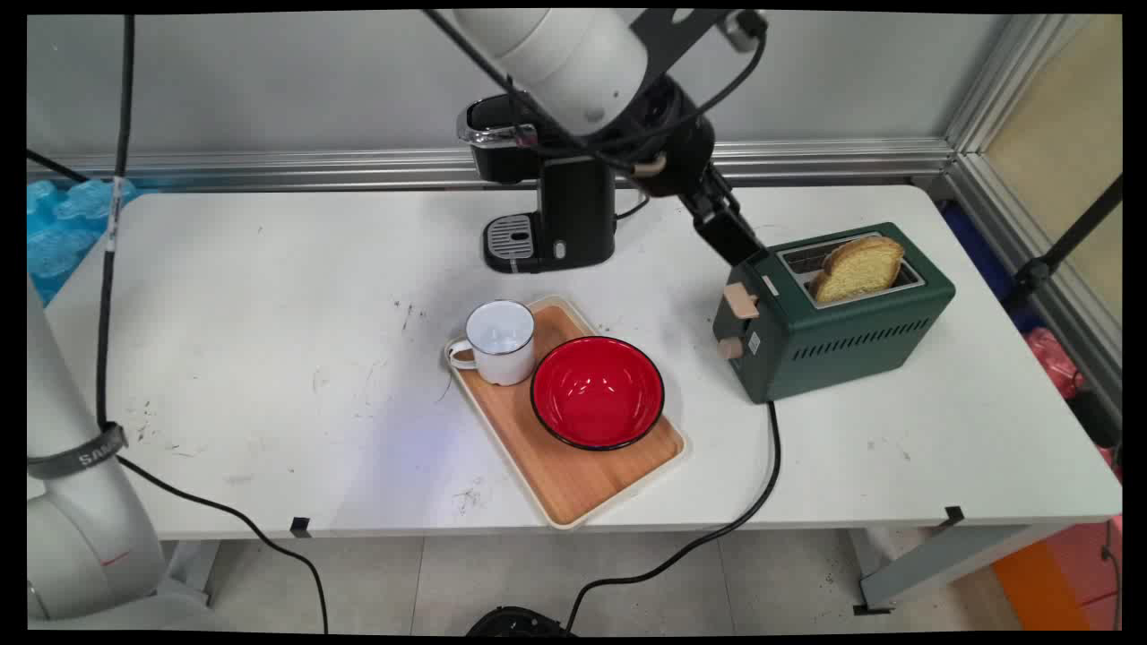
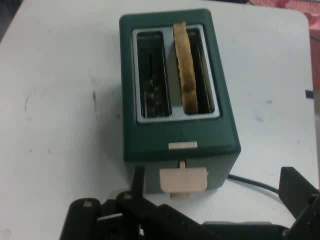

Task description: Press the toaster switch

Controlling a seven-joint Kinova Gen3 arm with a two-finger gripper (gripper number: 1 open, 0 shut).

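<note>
A dark green two-slot toaster (image 1: pixel 842 336) (image 2: pixel 172 137) stands on the right part of the white table (image 1: pixel 269 358). One slice of toasted bread (image 1: pixel 862 267) (image 2: pixel 186 70) sticks up from one slot; the other slot is empty. My gripper (image 1: pixel 742 244) (image 2: pixel 216 182) hangs just beside the toaster's left end, at its beige lever (image 1: pixel 741 300) (image 2: pixel 183 180). In the hand view the fingers (image 2: pixel 138 181) stand wide apart on either side of the lever, open and holding nothing. A small beige knob (image 1: pixel 730 348) sits below the lever.
A wooden tray (image 1: pixel 573 484) at the table's middle carries a white enamel mug (image 1: pixel 500 342) and a red bowl (image 1: pixel 598 391). A black coffee machine (image 1: pixel 548 210) stands behind it, partly hidden by the arm. The toaster's black cable (image 1: pixel 763 488) runs off the front edge.
</note>
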